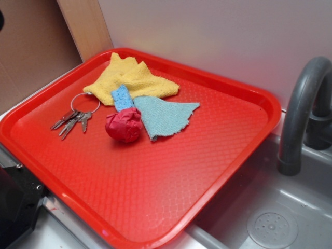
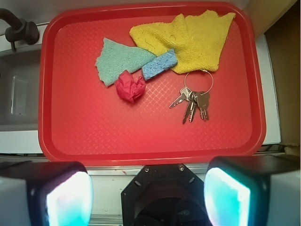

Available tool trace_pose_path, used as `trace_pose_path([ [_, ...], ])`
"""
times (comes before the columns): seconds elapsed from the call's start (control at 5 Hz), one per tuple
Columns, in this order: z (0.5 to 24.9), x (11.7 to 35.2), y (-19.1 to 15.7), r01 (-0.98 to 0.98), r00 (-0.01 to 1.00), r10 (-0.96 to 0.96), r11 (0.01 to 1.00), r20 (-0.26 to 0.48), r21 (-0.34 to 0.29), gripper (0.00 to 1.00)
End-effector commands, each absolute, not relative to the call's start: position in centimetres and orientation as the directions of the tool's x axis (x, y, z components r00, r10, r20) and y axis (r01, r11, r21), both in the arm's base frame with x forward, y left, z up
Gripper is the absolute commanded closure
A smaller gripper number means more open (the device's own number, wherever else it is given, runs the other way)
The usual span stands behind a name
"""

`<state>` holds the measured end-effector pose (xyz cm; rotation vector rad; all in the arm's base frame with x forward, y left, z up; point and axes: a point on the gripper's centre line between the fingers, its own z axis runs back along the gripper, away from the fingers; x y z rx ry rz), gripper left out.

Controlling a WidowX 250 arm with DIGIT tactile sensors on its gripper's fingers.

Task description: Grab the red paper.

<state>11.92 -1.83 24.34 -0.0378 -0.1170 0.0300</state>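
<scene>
Task status: not started, as far as the views show. The crumpled dark-red paper ball (image 1: 124, 125) (image 2: 130, 86) lies free on the large red textured plastic tray (image 1: 155, 202) (image 2: 141, 136), with nothing gripping or touching it from above.

Position of the target: roughly mid-tray in the exterior view, toward the far-left half. It sits just beside the near end of the small blue rectangular sponge (image 1: 122, 97) (image 2: 160, 64) and against the edge of the teal woven cloth scrap (image 1: 165, 116) (image 2: 121, 60); contact with both looks likely but cannot be confirmed. The yellow knitted cloth (image 1: 132, 79) (image 2: 190, 40) lies farther back, partly under the sponge. A steel ring with about 4 keys (image 1: 75, 116) (image 2: 194, 100) lies to the left of the ball in the exterior view, apart from it.

Gripper (image 2: 148, 195): the wrist view shows 2 fingers (image 2: 61, 197) at the bottom corners, spread wide, with nothing between them. It hangs over the near rim of the tray, well apart from the ball. Only a dark piece of hardware shows at the exterior view's lower left.

A grey curved faucet (image 1: 303, 111) and sink basin (image 1: 270, 223) stand to the right of the tray.

Remaining, by my judgement: the whole task. Move over the ball, descend around it, close, lift. The neighbouring cloth and sponge could be caught in the same grasp.
</scene>
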Motion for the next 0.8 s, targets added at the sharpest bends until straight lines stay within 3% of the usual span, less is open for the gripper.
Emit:
trace_pose_path([
  [0.0, 24.3, 11.9, -1.8, -0.028, 0.993, 0.032, 0.999, 0.116, -0.039, 0.00],
  [0.4, 24.1, 14.8, -1.8, -0.142, 0.976, 0.152, 0.987, 0.156, -0.072, 0.00],
  [0.6, 22.3, 16.9, -2.3, -0.150, 0.973, 0.171, 0.979, 0.153, -0.138, 0.00],
])
